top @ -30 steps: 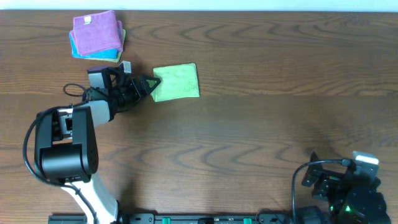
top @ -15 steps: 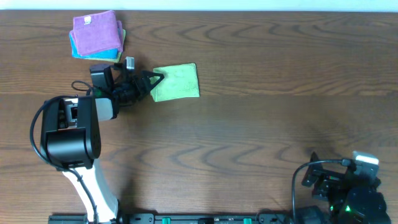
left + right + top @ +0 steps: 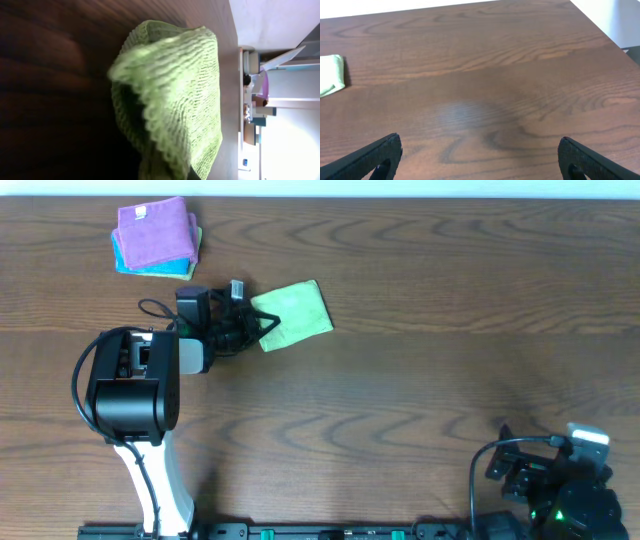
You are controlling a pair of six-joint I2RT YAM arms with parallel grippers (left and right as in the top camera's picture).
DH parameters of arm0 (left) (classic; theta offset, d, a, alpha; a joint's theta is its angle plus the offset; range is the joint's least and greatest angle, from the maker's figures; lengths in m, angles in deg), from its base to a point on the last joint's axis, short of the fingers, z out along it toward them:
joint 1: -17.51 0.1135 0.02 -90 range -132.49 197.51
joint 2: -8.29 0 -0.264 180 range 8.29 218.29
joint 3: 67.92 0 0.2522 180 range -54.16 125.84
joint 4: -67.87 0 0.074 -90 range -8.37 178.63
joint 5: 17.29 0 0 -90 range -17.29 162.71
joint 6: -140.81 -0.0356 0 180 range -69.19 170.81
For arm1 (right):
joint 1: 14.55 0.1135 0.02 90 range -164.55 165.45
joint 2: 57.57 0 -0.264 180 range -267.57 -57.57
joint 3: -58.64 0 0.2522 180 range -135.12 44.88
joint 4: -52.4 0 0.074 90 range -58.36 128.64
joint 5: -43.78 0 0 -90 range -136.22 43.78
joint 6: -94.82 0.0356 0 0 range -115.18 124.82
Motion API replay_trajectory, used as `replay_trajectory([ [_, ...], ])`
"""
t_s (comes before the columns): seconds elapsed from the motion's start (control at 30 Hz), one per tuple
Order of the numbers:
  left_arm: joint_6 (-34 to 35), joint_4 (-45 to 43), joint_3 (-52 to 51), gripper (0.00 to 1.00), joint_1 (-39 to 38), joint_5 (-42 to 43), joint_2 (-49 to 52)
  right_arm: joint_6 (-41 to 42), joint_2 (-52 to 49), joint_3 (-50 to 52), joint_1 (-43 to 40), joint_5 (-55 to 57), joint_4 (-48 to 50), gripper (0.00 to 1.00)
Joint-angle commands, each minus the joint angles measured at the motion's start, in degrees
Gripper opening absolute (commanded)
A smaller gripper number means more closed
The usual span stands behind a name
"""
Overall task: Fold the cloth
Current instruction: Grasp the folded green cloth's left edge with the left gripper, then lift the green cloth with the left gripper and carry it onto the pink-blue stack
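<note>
The left arm [image 3: 130, 390] reaches out low over the brown wooden surface [image 3: 420, 380]. Its jaws are pressed together on the near edge of the cloth [image 3: 295, 312]. The rest of the cloth spreads out in front of the jaws, away from the arm. It lies a bit crooked on the surface, with one corner pointing back at the jaws.

In the left wrist view the cloth [image 3: 175, 95] is very close and fills the middle of the picture. It is light green and bumpy. It is bunched up right at the jaws, with one layer curled over another and a dark gap under the fold. The fingers themselves do not show in this view.

A small pile of folded cloths [image 3: 155, 235] sits behind the left jaws and off to one side, well apart from them. The top one is purple and a blue one peeks out below it.

The right arm [image 3: 560, 490] is tucked at the other end of the surface. Its jaws are wide apart, high above the wood. From these jaws, the cloth [image 3: 331, 75] is far ahead and off to the left, at the edge of the right wrist view.
</note>
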Motion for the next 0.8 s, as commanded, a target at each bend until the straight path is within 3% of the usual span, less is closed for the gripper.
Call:
replay_trajectory([
  [0.0, -0.7, 2.1, -0.9, 0.06, -0.2, -4.3, 4.8, 0.5, -0.1, 0.5, -0.3, 0.8, 0.0, 0.99],
  [0.2, -0.1, 3.6, 8.3, 0.06, -0.2, 1.8, 4.5, 0.5, -0.1, 0.5, -0.3, 0.8, 0.0, 0.99],
  [0.5, -0.8, 13.2, 23.7, 0.06, -0.2, 1.9, 3.0, 0.5, -0.1, 0.5, -0.3, 0.8, -0.1, 0.99],
  [0.77, -11.5, 34.6, 40.2, 0.06, 0.6, -2.5, 3.0, 0.5, -0.1, 0.5, -0.3, 0.8, -0.1, 0.99],
])
